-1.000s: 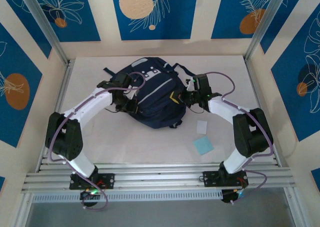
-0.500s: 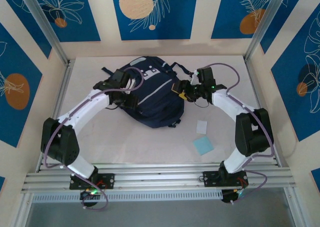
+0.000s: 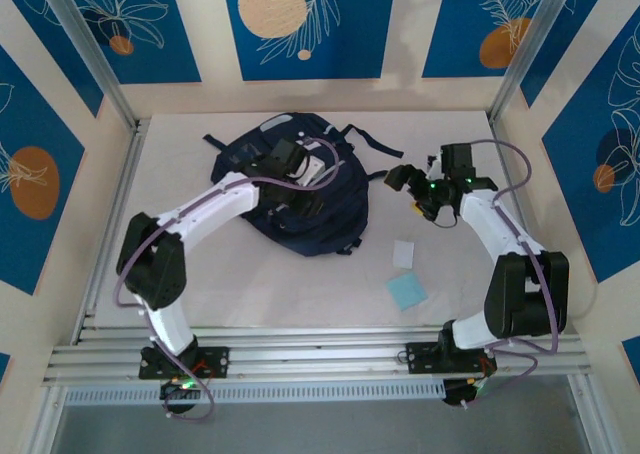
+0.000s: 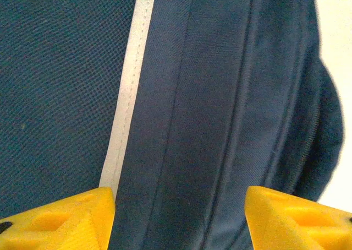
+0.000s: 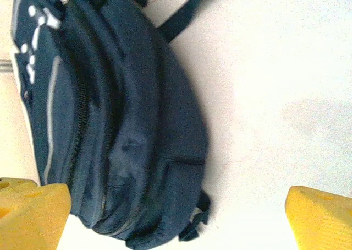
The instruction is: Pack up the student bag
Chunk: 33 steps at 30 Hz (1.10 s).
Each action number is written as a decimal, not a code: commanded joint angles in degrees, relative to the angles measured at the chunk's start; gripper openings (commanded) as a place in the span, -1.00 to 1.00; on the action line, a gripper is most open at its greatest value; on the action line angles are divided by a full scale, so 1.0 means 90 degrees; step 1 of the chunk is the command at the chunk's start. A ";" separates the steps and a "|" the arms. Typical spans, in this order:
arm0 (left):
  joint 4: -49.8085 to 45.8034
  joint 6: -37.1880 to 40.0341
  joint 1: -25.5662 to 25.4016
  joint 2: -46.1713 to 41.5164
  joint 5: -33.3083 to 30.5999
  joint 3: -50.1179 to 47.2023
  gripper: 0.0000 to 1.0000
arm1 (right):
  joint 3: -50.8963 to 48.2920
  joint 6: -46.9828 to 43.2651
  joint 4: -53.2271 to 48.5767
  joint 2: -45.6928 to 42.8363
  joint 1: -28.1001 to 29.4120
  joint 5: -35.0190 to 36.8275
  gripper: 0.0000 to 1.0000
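On the worktop (image 3: 250,274) lies the student bag (image 3: 305,199), zips looking shut. Left fingers (image 4: 55,219) open, empty, over bag's front; right fingers (image 5: 36,211) wide open, empty, right of bag. White card (image 3: 403,253) & blue card (image 3: 406,291) near-right of bag, unpacked: prob. barely begun.

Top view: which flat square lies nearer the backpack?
The small white square; the light-blue square lies beyond it, farther from the navy-blue fabric backpack.

table (image 3: 250,284) | student bag (image 3: 330,224) centre | white card (image 3: 403,253), blue sheet (image 3: 407,291) right
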 commanded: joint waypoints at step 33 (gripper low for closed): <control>-0.0308 0.0711 -0.0143 0.1019 -0.1727 0.0603 -1.00 | -0.0914 -0.0593 -0.0642 -0.0295 -0.0425 0.0739 0.99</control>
